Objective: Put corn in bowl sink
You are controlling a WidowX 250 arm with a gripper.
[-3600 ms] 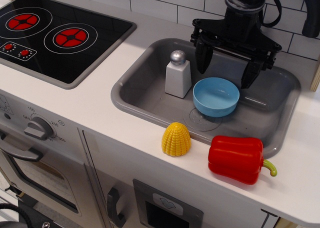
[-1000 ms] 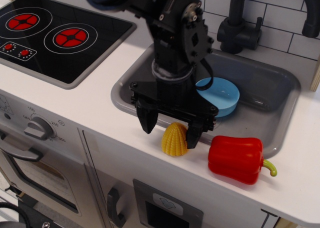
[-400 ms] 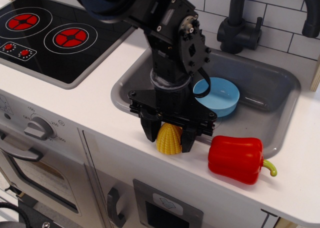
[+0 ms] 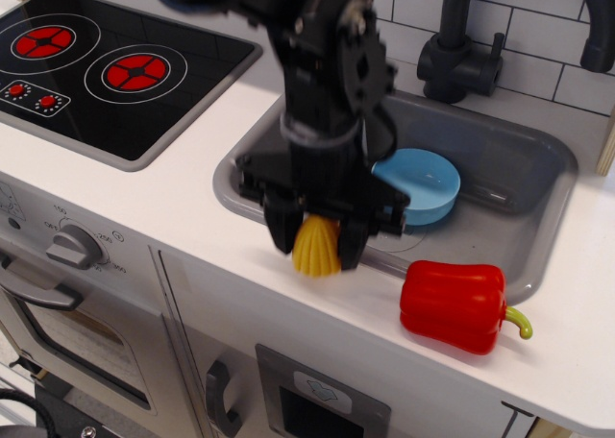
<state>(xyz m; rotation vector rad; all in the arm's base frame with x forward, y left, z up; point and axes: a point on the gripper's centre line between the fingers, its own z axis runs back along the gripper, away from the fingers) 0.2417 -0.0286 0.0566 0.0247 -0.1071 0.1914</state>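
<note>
The yellow ridged corn (image 4: pixel 317 248) sits between the two black fingers of my gripper (image 4: pixel 315 241), which is shut on it at the white counter's front edge, just in front of the sink. The corn looks lifted slightly off the counter; the frame is blurred by motion. The light blue bowl (image 4: pixel 423 183) sits inside the grey sink (image 4: pixel 519 183), behind and to the right of the gripper, partly hidden by the arm.
A glossy red bell pepper (image 4: pixel 456 305) lies on the counter to the right of the corn. The black stovetop (image 4: pixel 106 63) with red burners is at the left. A dark faucet (image 4: pixel 471 44) stands behind the sink. The arm hides the sink's left part.
My gripper came from over the sink down to the corn, closed its fingers on it, and now has shifted it slightly left and up.
</note>
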